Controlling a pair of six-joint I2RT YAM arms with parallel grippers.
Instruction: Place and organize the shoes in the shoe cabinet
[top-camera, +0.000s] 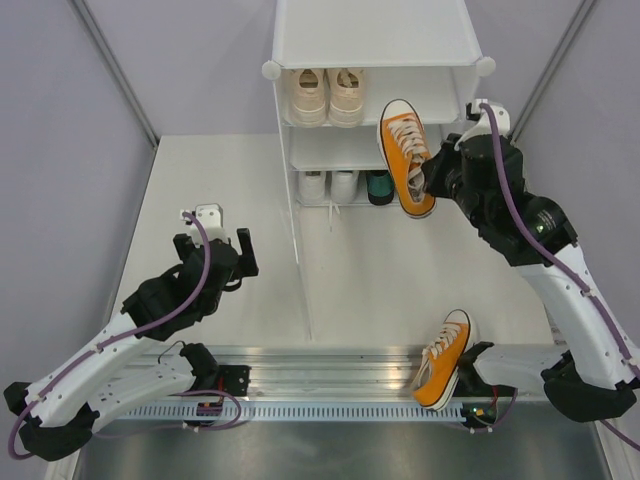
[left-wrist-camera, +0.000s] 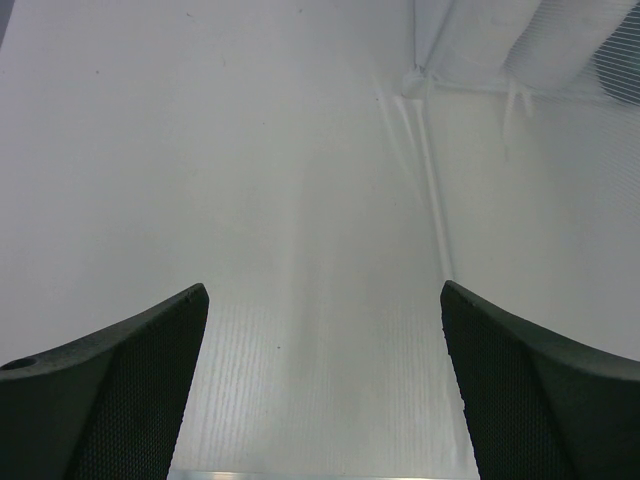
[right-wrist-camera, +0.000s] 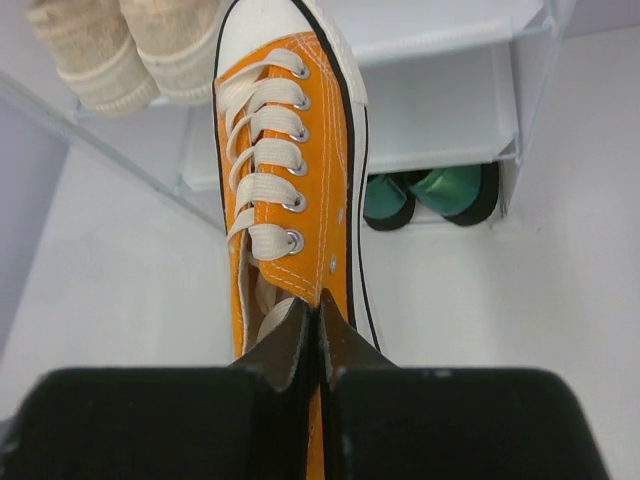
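The right arm rises along the right of the top view, elbow bent. Its right gripper (top-camera: 432, 182) is clenched on the heel collar of an orange sneaker (top-camera: 404, 150), held toe-first at the shoe cabinet (top-camera: 375, 35), upper centre. The other orange sneaker (top-camera: 445, 360) lies lower right, by the arm bases. Lower left, the left gripper (top-camera: 215, 248) hangs spread wide, grasping nothing, above bare table (top-camera: 200, 170) left of the cabinet's side wall. Cream sneakers (top-camera: 327, 95) sit upper-tier left, with bare shelf beside them. White sneakers (top-camera: 328, 185) and green heels (top-camera: 379, 186) sit lower.
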